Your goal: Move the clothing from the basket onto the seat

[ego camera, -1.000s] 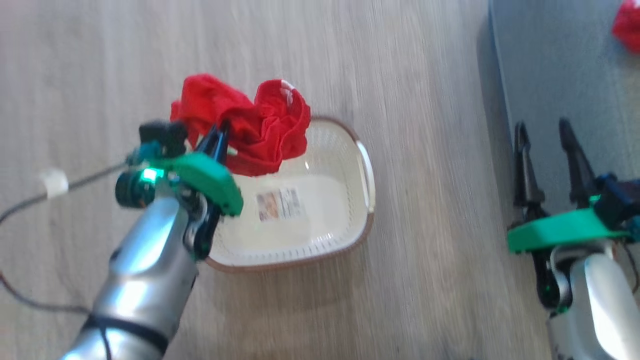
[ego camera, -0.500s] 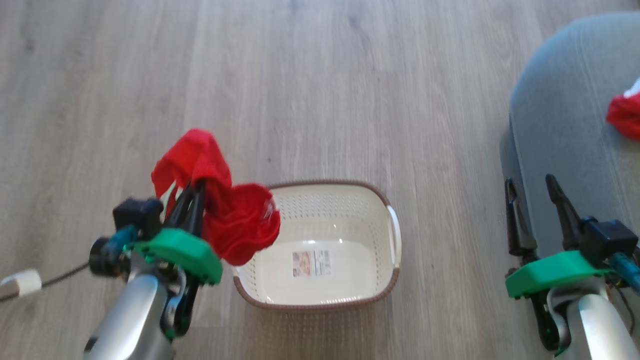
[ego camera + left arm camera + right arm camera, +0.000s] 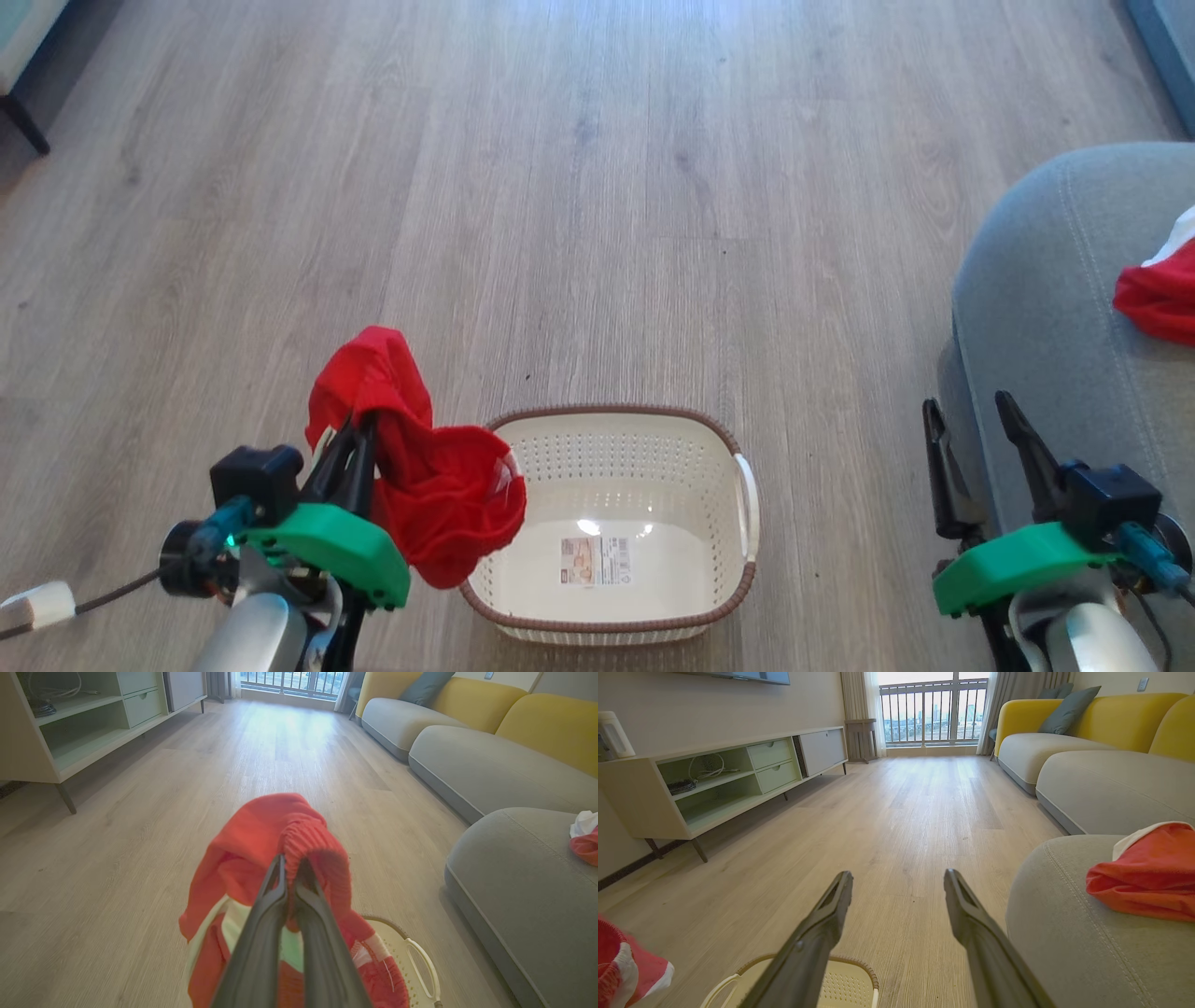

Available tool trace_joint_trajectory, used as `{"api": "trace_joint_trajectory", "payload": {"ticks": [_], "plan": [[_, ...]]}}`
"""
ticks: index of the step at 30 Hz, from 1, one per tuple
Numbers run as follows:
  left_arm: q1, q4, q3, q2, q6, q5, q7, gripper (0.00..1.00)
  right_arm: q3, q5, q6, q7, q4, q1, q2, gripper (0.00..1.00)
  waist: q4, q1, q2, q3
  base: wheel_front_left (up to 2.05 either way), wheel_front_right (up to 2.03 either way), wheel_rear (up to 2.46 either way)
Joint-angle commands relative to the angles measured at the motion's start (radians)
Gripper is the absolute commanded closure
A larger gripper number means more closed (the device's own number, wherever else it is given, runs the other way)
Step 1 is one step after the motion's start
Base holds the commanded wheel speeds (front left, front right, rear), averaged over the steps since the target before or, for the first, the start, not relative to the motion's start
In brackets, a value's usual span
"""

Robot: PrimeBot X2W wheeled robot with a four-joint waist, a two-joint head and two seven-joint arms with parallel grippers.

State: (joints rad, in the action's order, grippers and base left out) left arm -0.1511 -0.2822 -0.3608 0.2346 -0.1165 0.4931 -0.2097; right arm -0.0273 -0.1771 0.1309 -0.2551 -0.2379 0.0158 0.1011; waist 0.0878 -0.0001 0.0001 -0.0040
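Observation:
My left gripper [image 3: 357,439] is shut on a bright red garment [image 3: 420,476] with white panels, which hangs over the left end of the cream basket [image 3: 653,439]. The same garment [image 3: 261,840] drapes over my closed fingers in the left wrist view. Nothing but a label sticker [image 3: 596,560] lies in the basket. My right gripper [image 3: 971,425] stands open and holds nothing, just left of the grey seat [image 3: 1036,299]. A second red and white garment [image 3: 1158,294] lies on the seat, and it is the red garment [image 3: 1143,877] in the right wrist view.
Wood floor [image 3: 579,187] stretches ahead of the basket. A pale green TV cabinet [image 3: 714,784] lines the left wall. Grey and yellow sofa sections [image 3: 1064,742] run along the right, beyond the seat. A cable with a white tag [image 3: 37,605] trails behind my left arm.
The head camera has swung and the view has settled, so the basket now sits square and lower in the picture. My left gripper still holds the red garment by the basket's left end.

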Motion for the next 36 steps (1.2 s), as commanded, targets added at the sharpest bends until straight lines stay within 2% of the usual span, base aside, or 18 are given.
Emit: {"api": "trace_joint_trajectory", "payload": {"ticks": [1,18,36], "plan": [[-0.040,0.040,0.033,0.030,-0.005,0.003,-0.002,1.00,0.024,-0.006,0.000,-0.007,0.029,0.028,0.017,0.00,0.000,0.0001,-0.0001,0.001,0.00,0.00,0.00],[-0.027,0.088,0.035,0.041,-0.024,0.013,0.003,1.00,0.064,-0.015,0.000,-0.007,0.024,0.045,0.022,0.00,-0.037,0.0001,-0.0001,0.017,0.00,0.00,0.00],[-0.045,0.083,0.018,0.045,-0.026,0.013,0.004,1.00,0.058,-0.013,0.000,-0.007,0.023,0.050,0.015,0.00,-0.061,0.0001,-0.0001,0.020,0.00,0.00,0.00]]}}
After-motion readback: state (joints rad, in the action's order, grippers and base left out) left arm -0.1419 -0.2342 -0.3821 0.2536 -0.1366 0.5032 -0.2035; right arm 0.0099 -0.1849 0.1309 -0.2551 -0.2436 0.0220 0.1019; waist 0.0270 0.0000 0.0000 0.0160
